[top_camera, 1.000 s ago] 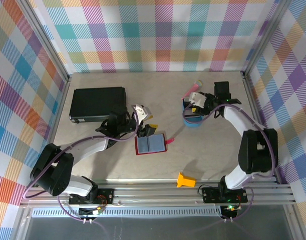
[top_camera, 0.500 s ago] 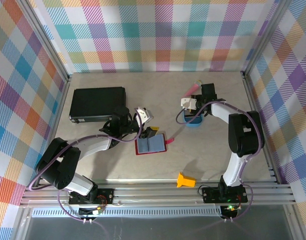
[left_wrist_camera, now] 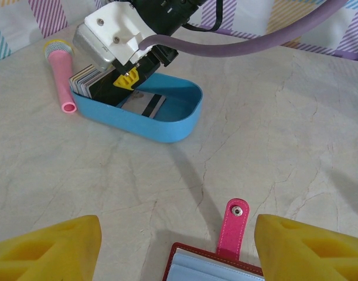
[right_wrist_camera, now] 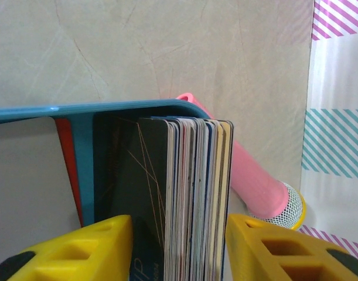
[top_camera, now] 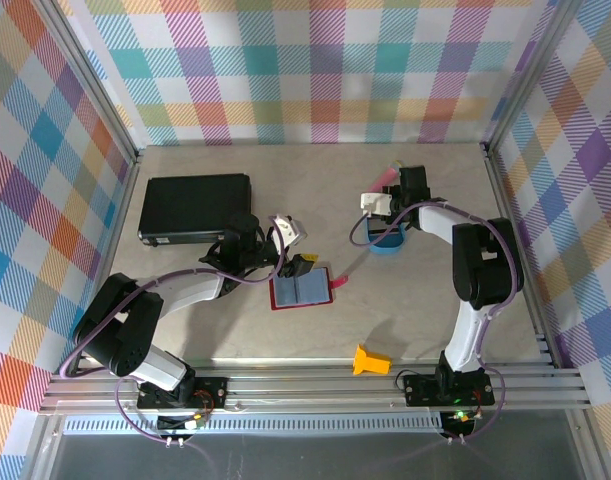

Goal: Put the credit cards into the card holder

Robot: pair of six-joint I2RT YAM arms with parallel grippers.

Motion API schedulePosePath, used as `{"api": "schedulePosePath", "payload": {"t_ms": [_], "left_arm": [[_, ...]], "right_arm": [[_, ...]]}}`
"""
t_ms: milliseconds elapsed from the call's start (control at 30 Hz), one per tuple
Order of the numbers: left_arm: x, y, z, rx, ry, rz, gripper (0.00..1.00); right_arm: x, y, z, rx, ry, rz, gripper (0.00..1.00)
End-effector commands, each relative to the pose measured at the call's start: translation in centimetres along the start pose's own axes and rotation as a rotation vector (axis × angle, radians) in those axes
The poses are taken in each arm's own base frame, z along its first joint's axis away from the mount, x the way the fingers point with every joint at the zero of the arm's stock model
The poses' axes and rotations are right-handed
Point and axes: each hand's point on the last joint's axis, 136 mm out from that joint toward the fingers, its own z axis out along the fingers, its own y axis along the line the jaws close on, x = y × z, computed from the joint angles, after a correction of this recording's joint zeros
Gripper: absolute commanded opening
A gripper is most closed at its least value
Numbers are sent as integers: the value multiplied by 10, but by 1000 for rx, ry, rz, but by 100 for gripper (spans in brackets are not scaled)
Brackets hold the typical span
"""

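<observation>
Many credit cards stand between the right tool's fingers

card holder: cut by bottom edge | credit cards: lower ends cut off, faces hidden in stack

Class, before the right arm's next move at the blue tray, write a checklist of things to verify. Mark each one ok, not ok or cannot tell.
1. Right gripper straddles the card stack: ok.
2. Its fingers are firmly clamped on the stack: cannot tell.
3. Just one card is selected, not many: not ok; many cards stand between the fingers.
4. Card holder lies open on the table, pockets facing up: ok.
5. Left gripper is open and holds nothing, by the card holder: ok.
6. Pink microphone lies outside the blue tray, not among the cards: ok.
</observation>
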Motion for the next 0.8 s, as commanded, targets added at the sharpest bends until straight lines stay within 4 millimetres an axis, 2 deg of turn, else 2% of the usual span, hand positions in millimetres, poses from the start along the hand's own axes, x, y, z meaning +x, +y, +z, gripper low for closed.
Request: {"api": "schedulePosePath", "payload": {"t_ms": [0, 167, 500, 767], "left_arm": [[-4, -3, 3, 19, -24, 3, 70], [-3, -2, 3, 14, -24, -8, 70], [-2, -2, 5, 20, -25, -25, 70], [-4, -2, 6, 24, -33, -42, 70]], "right_arm": [[-2, -5, 8, 11, -3, -18, 44], [0, -5, 10, 12, 5, -12, 37], [0, -26, 0, 91, 20, -5, 21], [-3, -37, -6, 116, 11, 13, 20]]}}
